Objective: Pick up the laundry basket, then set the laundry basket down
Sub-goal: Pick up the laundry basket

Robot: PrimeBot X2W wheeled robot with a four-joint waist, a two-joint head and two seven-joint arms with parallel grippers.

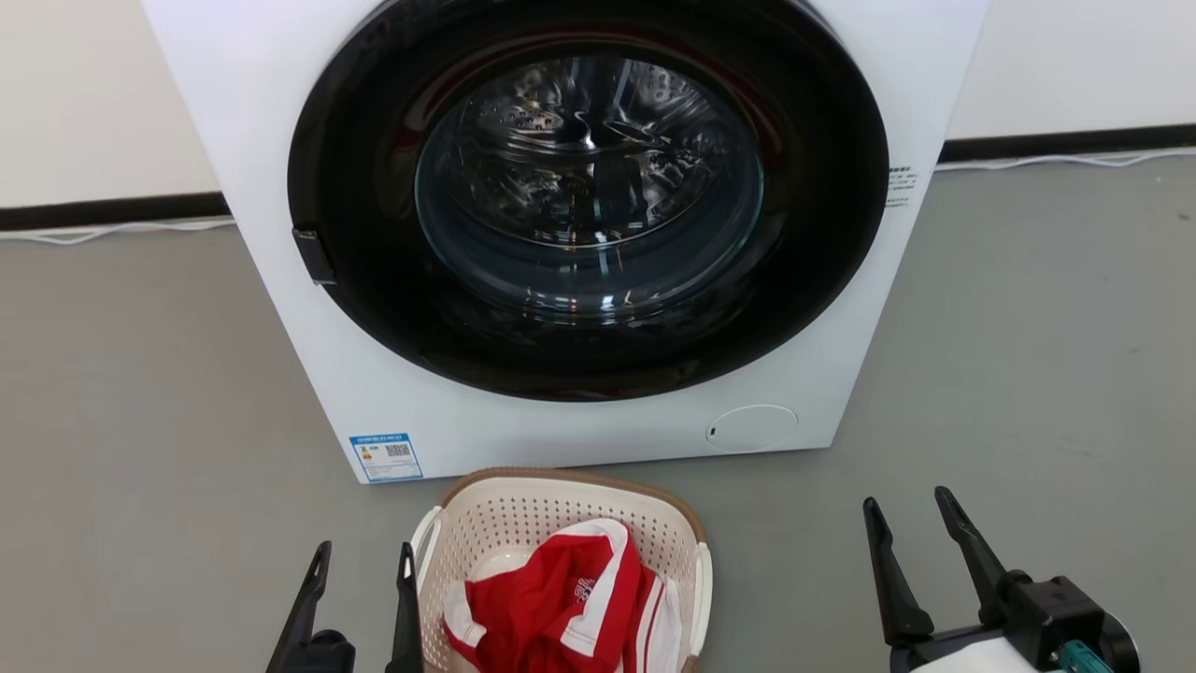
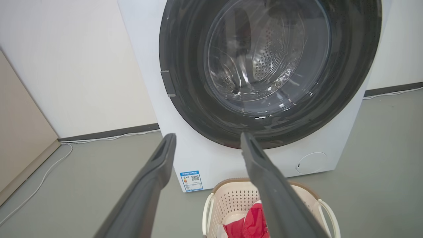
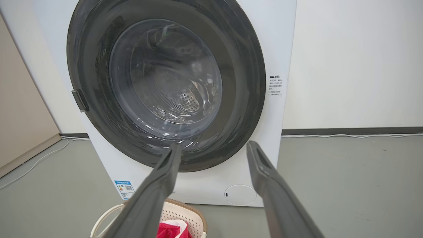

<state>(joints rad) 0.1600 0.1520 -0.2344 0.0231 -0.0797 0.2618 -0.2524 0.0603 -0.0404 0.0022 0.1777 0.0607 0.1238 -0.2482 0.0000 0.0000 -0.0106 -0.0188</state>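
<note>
The laundry basket [image 1: 523, 509], cream-white and perforated with a brown rim and white side handles, rests on the grey floor just before the washer, holding a red and white garment [image 1: 561, 598]. My left gripper [image 1: 364, 553] hangs open just left of the basket's left handle, empty. My right gripper [image 1: 911, 500] stands open well to the basket's right, empty. In the left wrist view the basket [image 2: 231, 198] lies below the open left gripper [image 2: 209, 137]. In the right wrist view the basket [image 3: 188, 215] sits at the bottom left of the open right gripper [image 3: 214, 147].
A white front-loading washer [image 1: 280, 140] with a shut dark round door [image 1: 589, 196] stands right behind the basket. A white cable [image 2: 49, 165] runs along the wall base. A beige panel [image 2: 19, 132] stands at the far left. Grey floor [image 1: 1028, 374] spreads on both sides.
</note>
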